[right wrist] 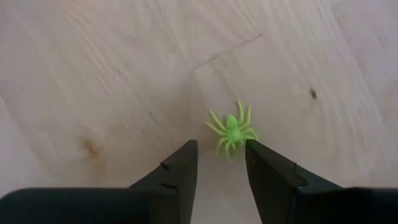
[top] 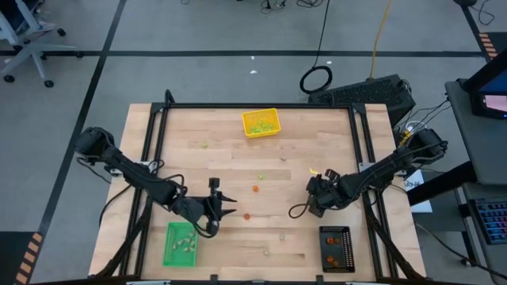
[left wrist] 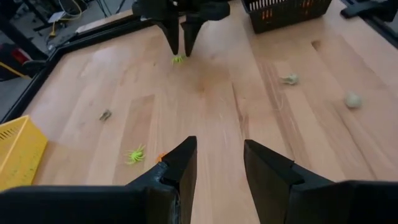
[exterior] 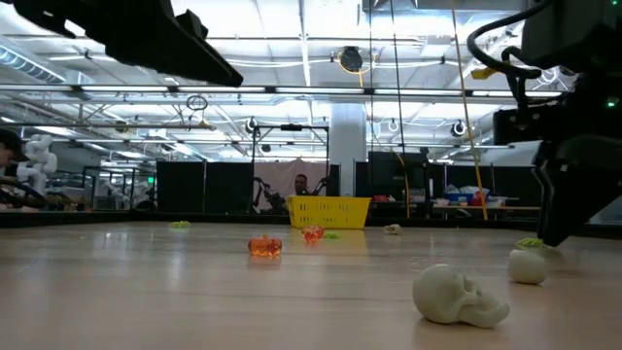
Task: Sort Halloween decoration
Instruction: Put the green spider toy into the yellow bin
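The Halloween decoration lies scattered on the wooden table as tiny pieces. A light green spider (right wrist: 233, 132) lies flat right of centre. My right gripper (right wrist: 219, 146) points down over it, open, a fingertip on each side of the spider's nearest legs; no touch shows. The left wrist view shows that gripper (left wrist: 181, 50) above the spider (left wrist: 179, 59). My left gripper (left wrist: 219, 146) hovers open near the green tray (top: 181, 243), with nothing between its fingers. An orange piece (top: 246, 215) lies just ahead of it.
A yellow tray (top: 261, 123) stands at the far edge and a black tray (top: 336, 248) at the near right. More loose pieces lie about: a pale skull (exterior: 457, 295), a pale ball (exterior: 528, 265), an orange pumpkin (exterior: 264, 247) and another green spider (left wrist: 135, 154).
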You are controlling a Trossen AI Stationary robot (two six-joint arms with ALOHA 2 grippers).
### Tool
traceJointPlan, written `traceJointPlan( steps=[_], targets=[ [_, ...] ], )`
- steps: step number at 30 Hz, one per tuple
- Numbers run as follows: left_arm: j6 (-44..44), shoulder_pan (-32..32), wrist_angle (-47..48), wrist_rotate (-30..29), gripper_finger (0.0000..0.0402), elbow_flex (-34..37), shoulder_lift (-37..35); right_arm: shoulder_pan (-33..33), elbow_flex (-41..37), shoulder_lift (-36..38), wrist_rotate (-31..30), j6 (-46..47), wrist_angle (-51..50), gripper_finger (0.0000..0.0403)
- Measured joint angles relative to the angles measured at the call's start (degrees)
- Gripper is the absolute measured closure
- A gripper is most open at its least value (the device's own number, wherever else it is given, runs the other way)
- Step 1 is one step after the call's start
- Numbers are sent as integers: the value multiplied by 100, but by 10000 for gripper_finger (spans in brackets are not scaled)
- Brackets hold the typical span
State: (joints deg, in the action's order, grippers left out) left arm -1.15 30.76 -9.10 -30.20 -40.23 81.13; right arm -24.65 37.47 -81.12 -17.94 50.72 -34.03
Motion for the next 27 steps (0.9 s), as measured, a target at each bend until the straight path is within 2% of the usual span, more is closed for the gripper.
traceJointPlan(
  steps=[11,17,27],
  targets=[
    [202,0,-267,0,270,0,87,148,0,-2,149,70,33,342],
    [203,0,-269,0,270,0,87,147,0,-70,128,3,131,395],
    [201,0,-288,0,270,0,87,143,65,-64,173,-321,255,402]
  ],
)
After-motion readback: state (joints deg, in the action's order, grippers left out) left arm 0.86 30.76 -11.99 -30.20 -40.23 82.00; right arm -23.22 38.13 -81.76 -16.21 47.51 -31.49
